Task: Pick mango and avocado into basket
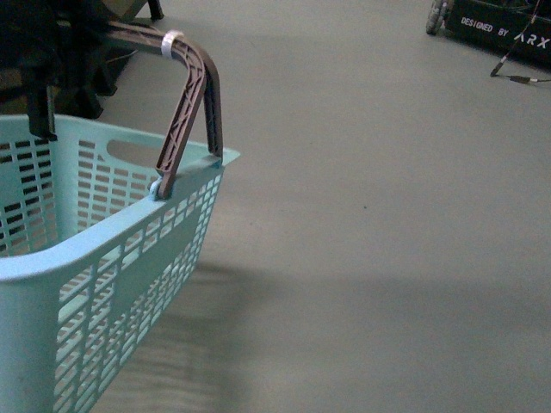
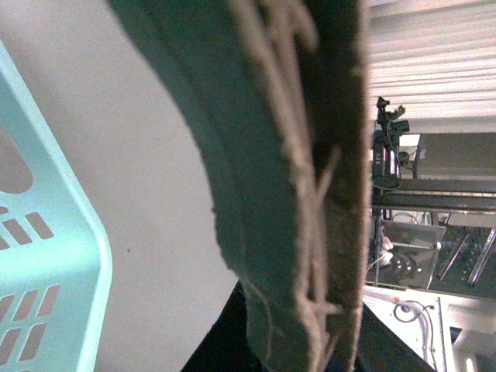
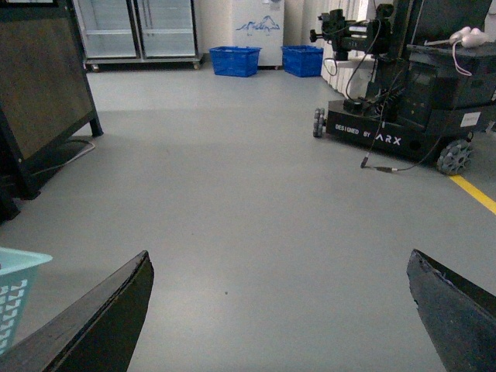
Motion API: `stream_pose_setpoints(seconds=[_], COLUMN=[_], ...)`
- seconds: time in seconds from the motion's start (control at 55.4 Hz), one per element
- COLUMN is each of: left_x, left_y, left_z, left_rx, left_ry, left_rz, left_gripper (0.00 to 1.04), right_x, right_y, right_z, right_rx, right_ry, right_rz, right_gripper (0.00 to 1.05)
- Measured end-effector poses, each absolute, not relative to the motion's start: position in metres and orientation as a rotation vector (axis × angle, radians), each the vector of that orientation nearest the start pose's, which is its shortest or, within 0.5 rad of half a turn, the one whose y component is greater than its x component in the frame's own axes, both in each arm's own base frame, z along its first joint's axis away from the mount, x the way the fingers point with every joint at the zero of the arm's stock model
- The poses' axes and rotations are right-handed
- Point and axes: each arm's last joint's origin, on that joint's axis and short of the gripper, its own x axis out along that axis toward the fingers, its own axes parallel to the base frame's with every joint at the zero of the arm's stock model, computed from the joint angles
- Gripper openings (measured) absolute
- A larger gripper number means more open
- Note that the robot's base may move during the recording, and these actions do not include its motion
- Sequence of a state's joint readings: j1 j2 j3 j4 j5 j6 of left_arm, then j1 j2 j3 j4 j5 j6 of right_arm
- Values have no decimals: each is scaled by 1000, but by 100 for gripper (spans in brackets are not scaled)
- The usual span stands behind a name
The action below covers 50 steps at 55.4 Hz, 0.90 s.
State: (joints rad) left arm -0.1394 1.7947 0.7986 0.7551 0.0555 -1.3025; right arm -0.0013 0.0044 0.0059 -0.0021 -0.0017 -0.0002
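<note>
Teal basket (image 1: 103, 254) low at robot's left against grey floor (image 1: 370, 215), brown handle (image 1: 194, 95) raised, left gripper (image 1: 52, 60) seemingly at the handle, its grip impossible to tell, right gripper (image 3: 279, 263) spread wide above floor

Front view dim, bluish; soft shadow beside basket (image 1: 103, 249), lower centre. Left wrist view: close handle (image 2: 287, 194) blurred. Right wrist view brighter, sharp.

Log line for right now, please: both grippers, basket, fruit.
left gripper: jaws hidden, wrist camera against handle | right gripper: open, empty, above floor | basket: handle raised | mango, avocado: not visible
</note>
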Motion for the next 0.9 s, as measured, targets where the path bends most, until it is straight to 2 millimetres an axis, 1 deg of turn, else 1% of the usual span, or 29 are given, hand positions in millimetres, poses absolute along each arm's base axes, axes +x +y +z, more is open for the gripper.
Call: stream_pose_setpoints(seconds=[0.09,0.162,0.234,0.343,0.451,0.559,0.595,0.649,0.721,0.902], left_x=[332,311,293,267,243,225,215,203,198,199], left_y=[-56,-59,-59,-54,-50,-46,-43,-40,-39,-38], left_z=[190,217,239,267,287,300,305,308,307,303], left_rx=[-1261,-1247,-1238,-1228,-1219,-1212,-1199,-1160,-1133,-1110], left_ry=[299,253,205,129,69,30,17,21,23,28], left_rz=[-59,-115,-150,-185,-203,-209,-208,-192,-181,-160], left_gripper=[10,10,10,10,10,10,10,10,10,10], right_x=[98,98,98,98,98,98,98,98,98,98], right_y=[0,0,0,0,0,0,0,0,0,0], right_z=[165,165,165,165,165,165,165,165,165,165], right_rx=[0,0,0,0,0,0,0,0,0,0], right_ry=[1,1,1,1,1,1,1,1,1,1], right_rz=[0,0,0,0,0,0,0,0,0,0], right_gripper=[97,97,97,97,97,97,97,97,97,97])
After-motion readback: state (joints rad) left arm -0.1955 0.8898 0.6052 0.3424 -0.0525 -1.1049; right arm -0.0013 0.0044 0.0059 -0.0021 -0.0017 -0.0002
